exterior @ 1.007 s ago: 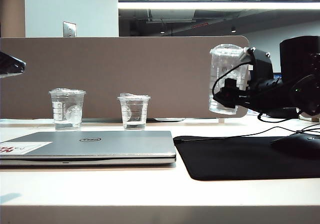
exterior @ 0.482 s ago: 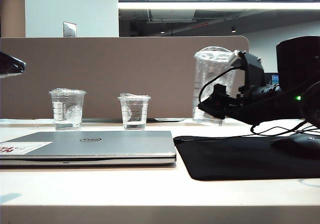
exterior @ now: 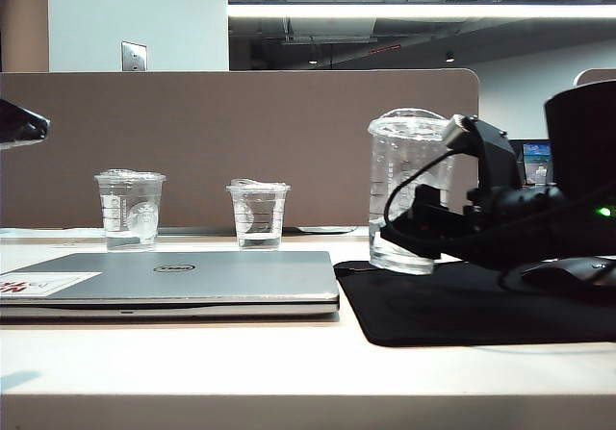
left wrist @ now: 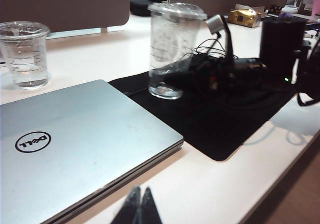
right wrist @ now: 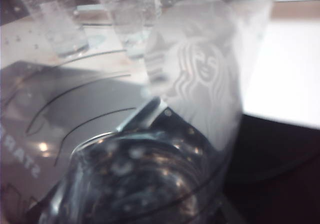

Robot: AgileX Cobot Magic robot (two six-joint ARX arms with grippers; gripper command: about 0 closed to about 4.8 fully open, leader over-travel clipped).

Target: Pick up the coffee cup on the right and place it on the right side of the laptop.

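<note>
White desk (exterior: pixel 192 363) as the base, carrying a thin silver-grey laptop (exterior: pixel 192 276) with a round Dell logo, closed flat towards the desk's front left, and a black rectangular mat (exterior: pixel 462 315) just beside it on the right. At the mat's rear left corner, close to the laptop's right edge: a tall clear plastic coffee cup (exterior: pixel 399 161) with a clear lid, upright, base on the mat or barely above it, hard to tell which. Clamped around its lower half by the right gripper (exterior: pixel 416 230), reaching in from the desk's right end. Left gripper (left wrist: pixel 141 206) parked over the front edge, tips pinched together, holding nothing. Further back, near the rear edge behind the laptop, two shorter clear plastic cups (exterior: pixel 130 209) (exterior: pixel 258 214), well apart from the action. For the step in hand: lower straight and slowly, keep the cup vertical, feel for full contact on the mat before easing the jaws apart, then back away level so as not to tip it. Compared with a second ago: cup no longer high over the right end, now lower and nearer the laptop.
</note>
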